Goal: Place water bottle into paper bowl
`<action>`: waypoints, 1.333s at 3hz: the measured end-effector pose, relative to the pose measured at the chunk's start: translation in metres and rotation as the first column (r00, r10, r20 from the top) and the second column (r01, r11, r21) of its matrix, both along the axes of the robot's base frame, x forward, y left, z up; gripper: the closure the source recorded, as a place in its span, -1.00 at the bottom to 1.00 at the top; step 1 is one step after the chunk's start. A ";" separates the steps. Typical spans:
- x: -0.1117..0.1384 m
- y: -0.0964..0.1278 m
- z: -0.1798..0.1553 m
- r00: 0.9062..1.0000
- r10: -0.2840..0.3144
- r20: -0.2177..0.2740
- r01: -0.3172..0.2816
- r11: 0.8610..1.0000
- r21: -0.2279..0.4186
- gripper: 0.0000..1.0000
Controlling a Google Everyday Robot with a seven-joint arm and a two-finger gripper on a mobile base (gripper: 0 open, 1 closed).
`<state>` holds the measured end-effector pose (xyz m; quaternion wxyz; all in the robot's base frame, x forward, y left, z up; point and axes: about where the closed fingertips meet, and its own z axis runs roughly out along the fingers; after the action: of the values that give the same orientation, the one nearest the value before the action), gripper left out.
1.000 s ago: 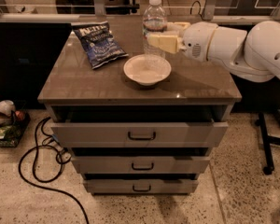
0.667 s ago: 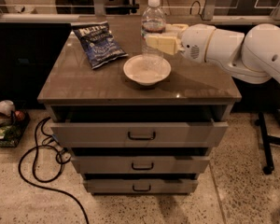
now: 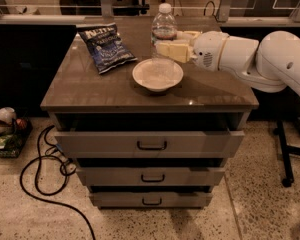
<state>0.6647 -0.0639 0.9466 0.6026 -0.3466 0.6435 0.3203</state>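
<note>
The small clear plastic water bottle with a white cap [image 3: 163, 29] stands upright, its base over the far rim of the shallow off-white paper bowl [image 3: 149, 77]. The claw [image 3: 168, 41] is clamped on its body from the right. Bring it slightly nearer, over the bowl's middle, and lower it straight. Release only once it rests, since so tall a bottle may tip. Stay clear of the dark blue chip bag [image 3: 106, 48], left on the counter [image 3: 90, 91].

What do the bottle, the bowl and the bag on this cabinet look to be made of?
Paper bowl: matte off-white, likely paper or pulp. Water bottle: clear glossy plastic, see-through, with a white cap; the end effector grips it at the bowl's far edge. Chip bag: dark crinkled film with glints, probably plastic foil.
</note>
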 end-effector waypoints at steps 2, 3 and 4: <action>0.006 0.002 -0.017 0.999 0.017 -0.037 -0.016 0.999 0.028 1.00; 0.004 0.005 -0.024 0.998 0.031 -0.048 -0.029 0.999 0.046 1.00; 0.002 0.012 -0.029 0.997 0.057 -0.051 -0.053 0.997 0.063 1.00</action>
<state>0.6671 -0.0523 0.9172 0.5867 -0.3369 0.6393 0.3654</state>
